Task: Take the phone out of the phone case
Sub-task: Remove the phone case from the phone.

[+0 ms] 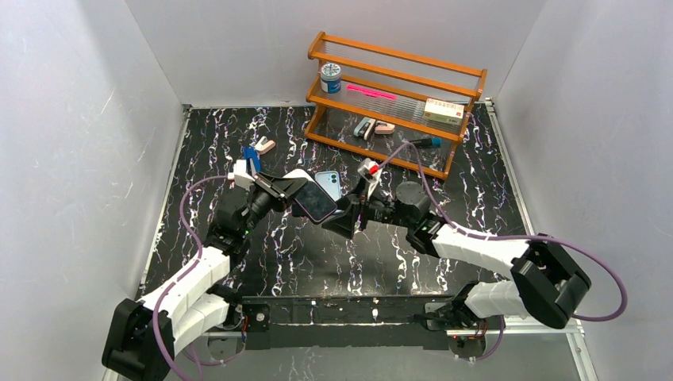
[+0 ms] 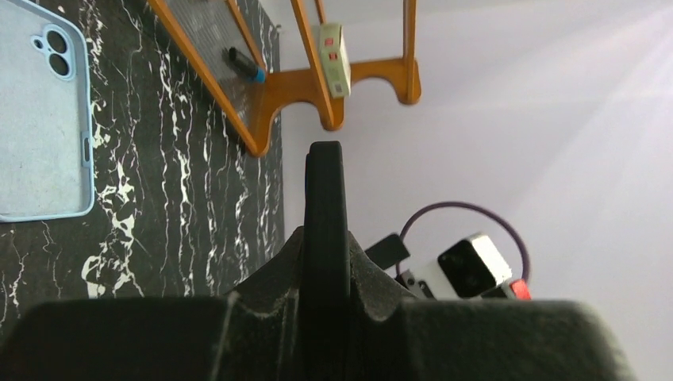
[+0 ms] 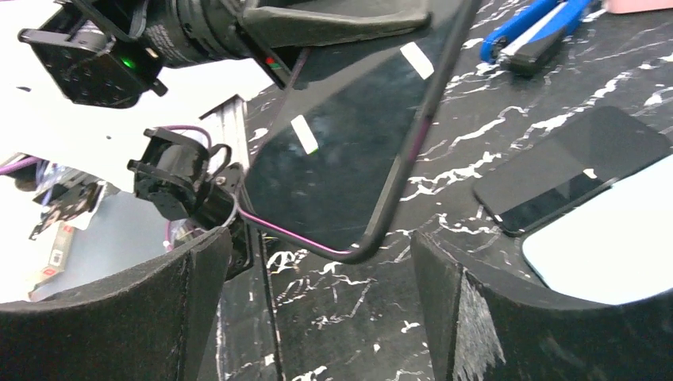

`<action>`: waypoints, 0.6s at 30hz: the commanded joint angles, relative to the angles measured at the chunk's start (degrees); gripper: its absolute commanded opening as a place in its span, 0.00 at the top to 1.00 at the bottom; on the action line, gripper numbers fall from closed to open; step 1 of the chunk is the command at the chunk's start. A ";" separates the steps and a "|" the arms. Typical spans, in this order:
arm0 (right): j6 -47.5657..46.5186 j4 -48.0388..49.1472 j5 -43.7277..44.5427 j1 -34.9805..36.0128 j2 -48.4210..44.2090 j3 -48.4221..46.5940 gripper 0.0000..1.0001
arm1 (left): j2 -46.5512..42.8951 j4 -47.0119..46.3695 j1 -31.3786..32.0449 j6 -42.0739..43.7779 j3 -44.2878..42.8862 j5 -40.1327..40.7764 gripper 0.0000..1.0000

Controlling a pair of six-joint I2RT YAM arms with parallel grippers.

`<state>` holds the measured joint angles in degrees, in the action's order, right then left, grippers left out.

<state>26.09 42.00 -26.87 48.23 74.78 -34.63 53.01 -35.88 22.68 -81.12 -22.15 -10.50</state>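
Black glass fills my right wrist view: that's the phone (image 3: 341, 159), up in the air over the middle of the table (image 1: 317, 262). The left gripper (image 2: 325, 262) is clamped on its far end, the slab running edge-on between the pads. There's a dark rim all round with a thin purple line inside it, so I read that rim as the phone case (image 3: 397, 198) hugging the handset, though I can't say for certain which layer is which. The right gripper (image 3: 321, 254) is spread wide and holds nothing; the phone's near corner sits just ahead of the gap, not touching. On handling, I reckon it's stiff, flat and fairly light, with slick, breakable glass and a softer, grippier rim. So I'd bite the rim at that free corner and peel, never squeeze the screen. A separate pale blue case (image 2: 40, 135) lies flat on the table, apart from all this.
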 commanded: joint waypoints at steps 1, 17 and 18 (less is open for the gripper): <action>-3.10 -0.96 2.08 -1.73 -4.55 1.39 0.08 | 0.49 0.57 -2.38 8.11 -6.34 -10.02 1.00; -13.57 -12.47 -17.64 -5.85 -3.79 -5.09 0.10 | 3.00 9.35 -4.76 27.46 -17.09 -30.65 1.00; -13.79 -12.40 -19.01 -5.86 -3.44 -5.53 0.11 | 3.21 8.95 -4.81 27.69 -17.25 -31.47 1.00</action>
<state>15.88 29.93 -38.76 42.46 70.87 -35.94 56.47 -25.85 18.15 -57.80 -36.14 -34.98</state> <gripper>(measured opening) 0.904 0.120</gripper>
